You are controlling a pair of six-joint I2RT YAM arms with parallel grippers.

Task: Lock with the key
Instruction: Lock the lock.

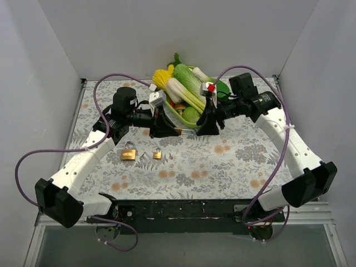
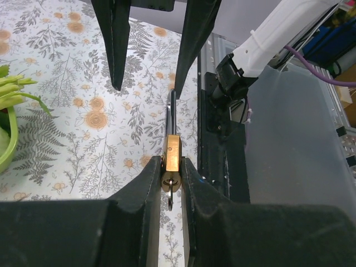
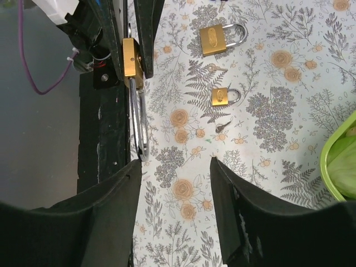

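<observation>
My left gripper (image 2: pixel 172 168) is shut on a brass padlock (image 2: pixel 173 149), held on edge above the table. Something small and dark, a key or ring (image 2: pixel 169 196), hangs at its keyhole end. Its silver shackle (image 3: pixel 137 119) points at my right gripper (image 3: pixel 174 186), which is open and empty. The shackle tip lies beside the right gripper's left finger (image 3: pixel 114 200), not between the fingers. In the top view the two grippers (image 1: pixel 166 129) (image 1: pixel 207 125) face each other in front of the basket, with the padlock (image 1: pixel 184 132) between them.
A larger brass padlock (image 3: pixel 214 39) (image 1: pixel 128 152), a smaller one (image 3: pixel 221 96) (image 1: pixel 157 154) and a loose small key (image 3: pixel 221 127) lie on the floral cloth. A green basket (image 1: pixel 179 114) of toy vegetables stands behind the grippers. The black front edge (image 3: pixel 100 122) is close.
</observation>
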